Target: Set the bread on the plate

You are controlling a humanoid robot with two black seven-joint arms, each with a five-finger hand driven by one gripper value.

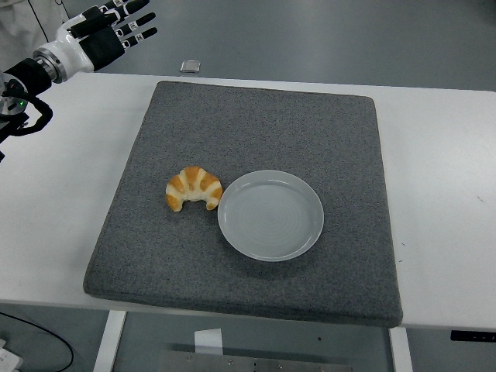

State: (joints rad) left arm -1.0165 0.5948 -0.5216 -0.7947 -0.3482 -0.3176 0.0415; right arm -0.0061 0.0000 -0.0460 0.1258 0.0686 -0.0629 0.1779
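The left hand (116, 29) hovers with fingers spread and empty at the desk's far left corner; the bread (193, 188) lies well off toward the near right, touching the plate (270, 215).

light: bright, even, overhead | shadows: faint, soft | glare: none | focus: sharp throughout

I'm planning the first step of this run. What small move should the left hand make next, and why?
Probably bring the left hand down and to the right toward the croissant. The hand hovers open at the table's far left corner, holding nothing, while the croissant lies on the grey mat right beside the empty plate, not yet on it.
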